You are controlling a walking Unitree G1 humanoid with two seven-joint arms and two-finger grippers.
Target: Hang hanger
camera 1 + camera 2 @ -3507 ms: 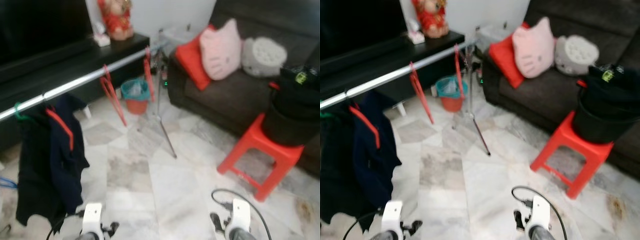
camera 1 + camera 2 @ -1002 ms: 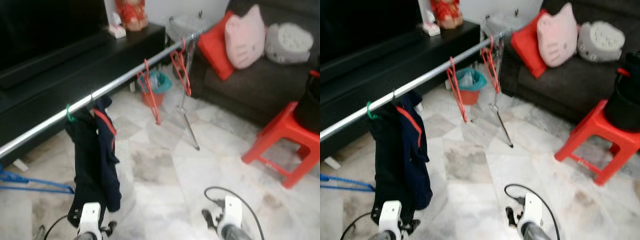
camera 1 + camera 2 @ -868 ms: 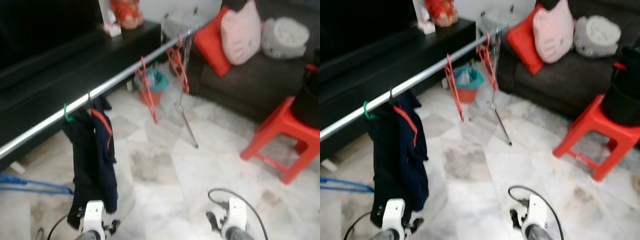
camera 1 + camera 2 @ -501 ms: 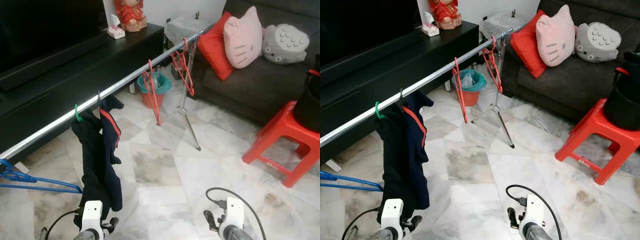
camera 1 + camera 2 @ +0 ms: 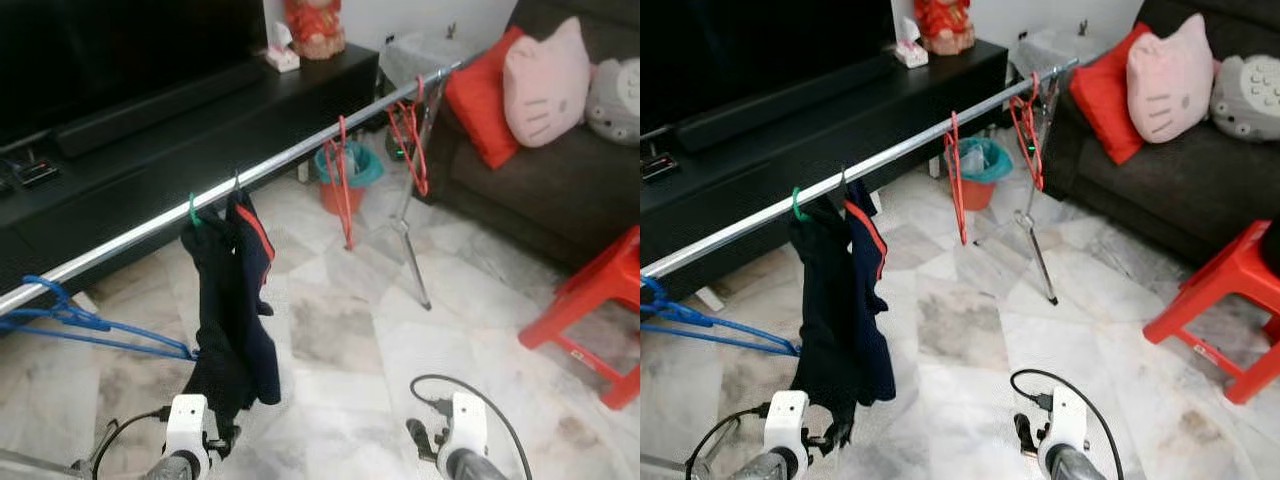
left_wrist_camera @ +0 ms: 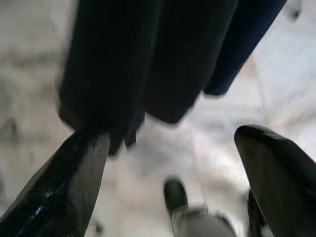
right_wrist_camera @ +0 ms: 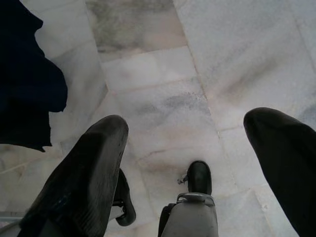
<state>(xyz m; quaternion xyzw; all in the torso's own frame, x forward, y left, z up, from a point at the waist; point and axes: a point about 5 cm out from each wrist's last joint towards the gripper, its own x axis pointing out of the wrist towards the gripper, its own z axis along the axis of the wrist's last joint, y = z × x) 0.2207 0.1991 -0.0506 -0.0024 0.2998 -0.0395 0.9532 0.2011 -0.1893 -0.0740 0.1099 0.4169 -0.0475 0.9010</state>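
You are standing at the clothes rail [image 5: 300,152] with both arms hanging low: the left gripper [image 6: 168,163] is spreading its fingers wide and holding nothing, with the hem of the dark garment [image 5: 232,300] dangling right in front of it, and the right gripper [image 7: 197,163] is also gaping wide and empty over bare marble floor [image 5: 970,330]. The likeliest hanger for this job, in my judgement, is the blue hanger [image 5: 80,325], which is sitting at the left end of the rail, near your left side; I cannot tell whether it is hooked on the rail or just resting against it. Two red hangers [image 5: 957,180] are already hanging further along, towards the sofa [image 5: 1160,170]. The main risk is that your left fingers are snagging the garment as you raise that arm, dragging it and its green hook [image 5: 796,205] off the rail. Reaching for the blue hanger from this low could also be knocking it off, and bumping the rail may be tipping its thin stand [image 5: 1037,250].
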